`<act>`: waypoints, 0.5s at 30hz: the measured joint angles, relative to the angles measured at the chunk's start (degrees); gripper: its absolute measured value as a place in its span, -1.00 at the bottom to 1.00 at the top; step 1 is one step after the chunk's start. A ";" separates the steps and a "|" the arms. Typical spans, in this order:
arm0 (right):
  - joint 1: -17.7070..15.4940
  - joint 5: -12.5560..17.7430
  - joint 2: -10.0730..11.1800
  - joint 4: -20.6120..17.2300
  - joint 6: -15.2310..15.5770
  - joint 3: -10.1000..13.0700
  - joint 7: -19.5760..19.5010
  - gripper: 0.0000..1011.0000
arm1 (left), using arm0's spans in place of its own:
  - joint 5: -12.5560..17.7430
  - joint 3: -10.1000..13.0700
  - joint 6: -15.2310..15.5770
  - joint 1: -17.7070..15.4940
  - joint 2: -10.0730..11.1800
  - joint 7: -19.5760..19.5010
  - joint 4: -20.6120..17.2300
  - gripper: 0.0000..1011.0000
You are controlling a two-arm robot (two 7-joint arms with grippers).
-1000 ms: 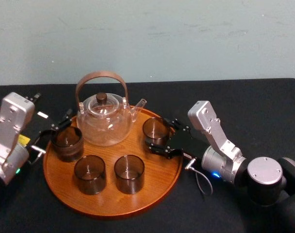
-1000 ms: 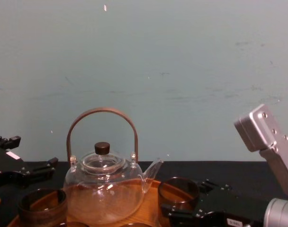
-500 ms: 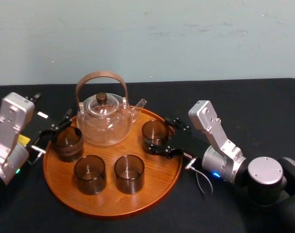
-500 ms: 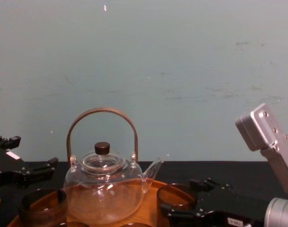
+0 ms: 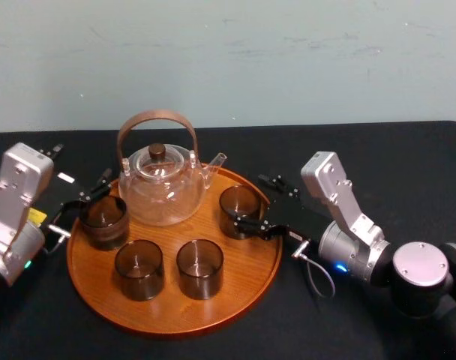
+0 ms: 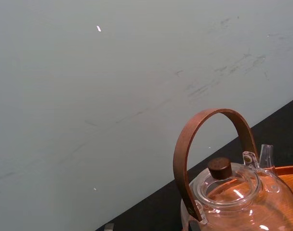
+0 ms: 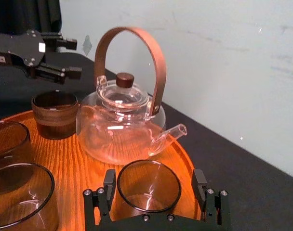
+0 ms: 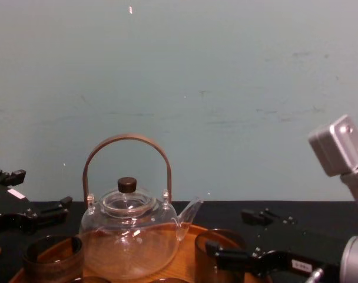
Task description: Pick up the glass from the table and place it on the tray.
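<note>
**Glass released on the tray**
The glass [image 5: 239,202] stands on the tray [image 5: 168,319], just right of the teapot [image 5: 162,187] and below its spout. The right gripper [image 5: 259,202], already mostly open around it half a second ago, has spread its fingers fully and eased back rightward, so the placement looks done. The left gripper [image 5: 85,204], also spread, idles left of the teapot over the bench [image 5: 408,157].
</note>
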 joint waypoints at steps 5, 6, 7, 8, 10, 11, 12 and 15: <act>-1.40 0.48 1.16 -3.06 -1.00 1.14 -0.22 0.98 | 0.00 0.00 0.00 0.00 0.00 0.00 0.00 0.98; -1.62 0.57 1.33 -3.52 -1.19 1.33 -0.25 0.98 | 0.00 0.00 0.00 0.00 0.00 0.00 0.00 0.98; -2.12 0.77 1.66 -4.40 -1.65 1.68 -0.38 0.98 | 0.00 0.00 0.00 0.00 0.00 0.00 0.00 0.98; -2.40 0.90 1.86 -4.90 -1.86 1.89 -0.43 0.98 | 0.00 0.00 0.00 0.00 0.00 0.00 0.00 0.98; -3.30 1.36 2.44 -6.31 -2.44 2.51 -0.49 0.98 | 0.00 0.00 0.00 0.00 0.00 0.00 0.00 0.98; -3.65 1.51 2.66 -6.83 -2.62 2.76 -0.52 0.98 | 0.00 0.00 0.00 0.00 0.00 0.00 0.00 0.98; -4.05 1.70 2.87 -7.29 -2.82 3.02 -0.56 0.98 | 0.00 0.00 0.00 0.00 0.00 0.00 0.00 0.98; -5.66 2.46 3.67 -9.17 -3.82 4.18 -0.95 0.98 | 0.00 0.00 0.00 0.00 0.00 0.00 0.00 0.98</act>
